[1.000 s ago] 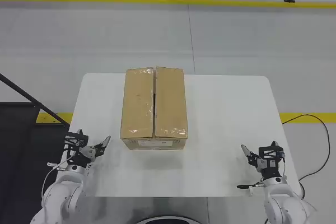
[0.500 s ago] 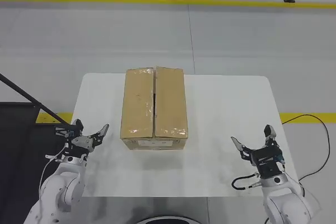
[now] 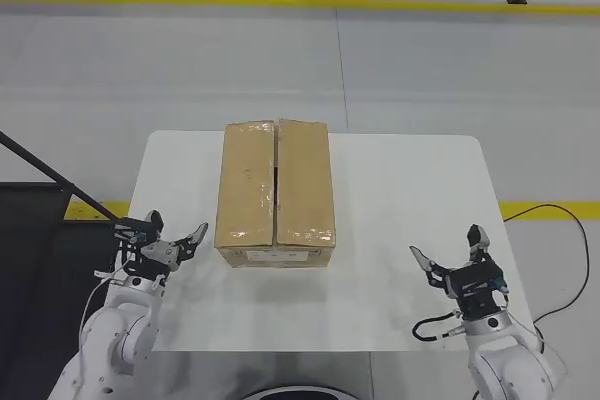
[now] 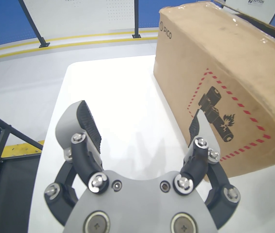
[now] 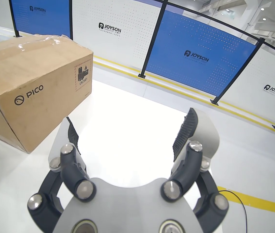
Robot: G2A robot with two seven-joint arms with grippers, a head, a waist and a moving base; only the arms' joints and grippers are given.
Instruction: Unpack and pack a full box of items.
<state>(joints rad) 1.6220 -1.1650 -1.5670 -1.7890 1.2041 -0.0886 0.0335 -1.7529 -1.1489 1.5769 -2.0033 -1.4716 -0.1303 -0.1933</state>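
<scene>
I am watching one cardboard box sitting on the one white table, its two top flaps lying shut and not quite meeting, with an open dark gap between them along the centre. I am counting two end effectors, each with two ribbed fingers, and both are hanging low over the near part of the table.

The left end effector is standing wide and carrying nothing. The box is lying ahead of it and to its inner side, very near: the inner finger is pointing along the box's long side wall, close beside it, and from the top view the two are looking just apart. On that wall, right past the fingertip, I am seeing one warning label with a red dashed border. The outer finger is hanging over bare table.

The right end effector is also spread wide and holding nothing. From it the box is lying forward and off to its inner side, well apart, with a broad stretch of table between them. Both its fingers are hanging over the table.

One black cable is trailing on the floor to the outer side of the right end effector, crossing one yellow floor line.
</scene>
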